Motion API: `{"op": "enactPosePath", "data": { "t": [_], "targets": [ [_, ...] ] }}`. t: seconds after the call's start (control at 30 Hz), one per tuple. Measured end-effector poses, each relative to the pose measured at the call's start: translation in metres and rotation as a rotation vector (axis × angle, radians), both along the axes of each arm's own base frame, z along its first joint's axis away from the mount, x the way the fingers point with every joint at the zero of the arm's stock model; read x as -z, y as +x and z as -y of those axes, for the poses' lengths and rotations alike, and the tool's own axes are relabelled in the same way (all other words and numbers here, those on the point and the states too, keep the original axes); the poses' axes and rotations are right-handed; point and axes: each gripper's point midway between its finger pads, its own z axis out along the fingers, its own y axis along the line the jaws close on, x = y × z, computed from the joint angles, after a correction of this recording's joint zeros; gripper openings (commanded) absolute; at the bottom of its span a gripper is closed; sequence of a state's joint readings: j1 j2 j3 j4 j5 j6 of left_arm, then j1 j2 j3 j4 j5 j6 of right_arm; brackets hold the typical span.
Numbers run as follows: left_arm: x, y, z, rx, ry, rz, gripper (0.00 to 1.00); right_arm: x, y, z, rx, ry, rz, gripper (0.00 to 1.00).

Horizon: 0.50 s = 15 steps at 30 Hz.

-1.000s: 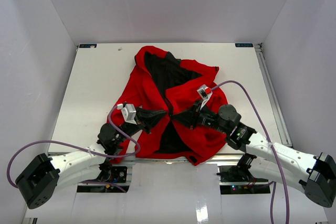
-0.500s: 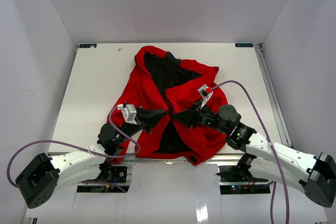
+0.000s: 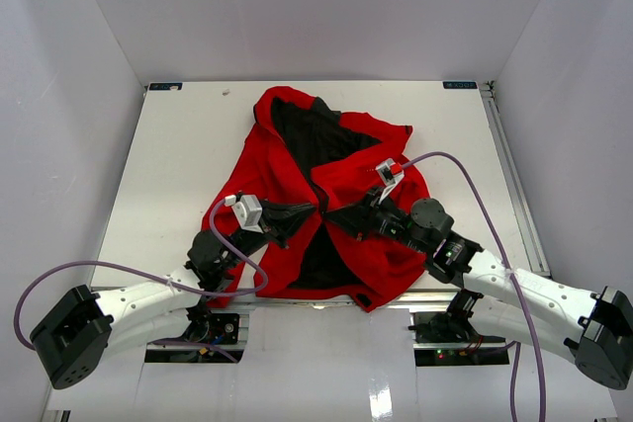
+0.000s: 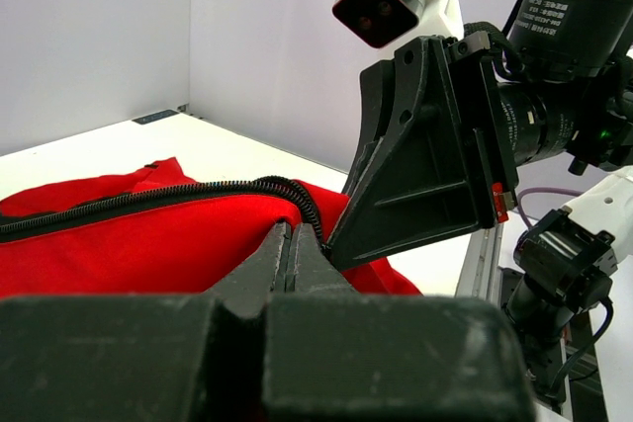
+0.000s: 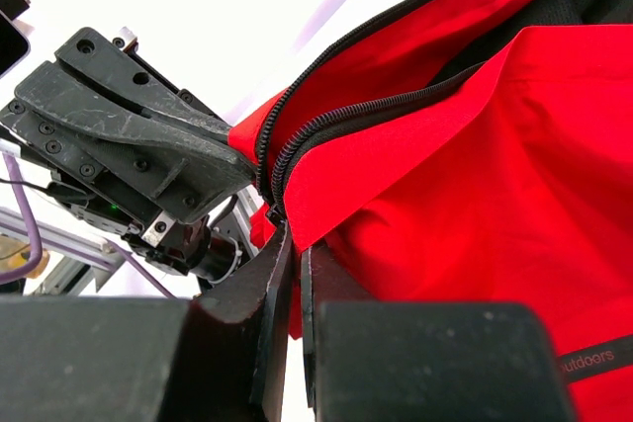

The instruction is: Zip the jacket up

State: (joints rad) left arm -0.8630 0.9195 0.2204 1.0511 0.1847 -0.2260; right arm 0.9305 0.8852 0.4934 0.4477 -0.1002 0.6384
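The red jacket [image 3: 297, 160] lies open on the white table [image 3: 178, 145], black lining showing at the collar and between the front edges. My left gripper [image 3: 305, 212] is shut on the jacket's left front edge by the dark zipper teeth [image 4: 297, 195]; in the left wrist view the gripper [image 4: 290, 242] pinches the red fabric [image 4: 138, 244]. My right gripper [image 3: 338, 216] is shut on the other front edge, seen in the right wrist view [image 5: 294, 249] under the zipper teeth [image 5: 346, 116]. The two grippers nearly touch, tip to tip, at the low centre of the jacket [image 5: 475, 175].
The jacket's hem hangs at the table's near edge [image 3: 376, 298]. White enclosure walls stand on three sides. The purple cables [image 3: 465, 185] loop from both wrists. The left gripper [image 5: 138, 135] fills the left of the right wrist view, and the right gripper [image 4: 435, 165] looms in the left wrist view.
My left gripper and right gripper have hardly moved; both keep their hold on the jacket's front edges.
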Motion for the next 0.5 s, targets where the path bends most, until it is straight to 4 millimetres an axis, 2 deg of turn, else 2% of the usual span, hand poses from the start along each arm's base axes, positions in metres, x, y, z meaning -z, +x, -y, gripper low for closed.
{"op": "enactPosePath", "data": {
  "t": [0.5],
  "targets": [
    [-0.0002, 0.0039, 0.0019, -0.025, 0.015, 0.014, 0.00, -0.0040, 0.0032, 0.0028, 0.040, 0.011, 0.000, 0.08]
  ]
}}
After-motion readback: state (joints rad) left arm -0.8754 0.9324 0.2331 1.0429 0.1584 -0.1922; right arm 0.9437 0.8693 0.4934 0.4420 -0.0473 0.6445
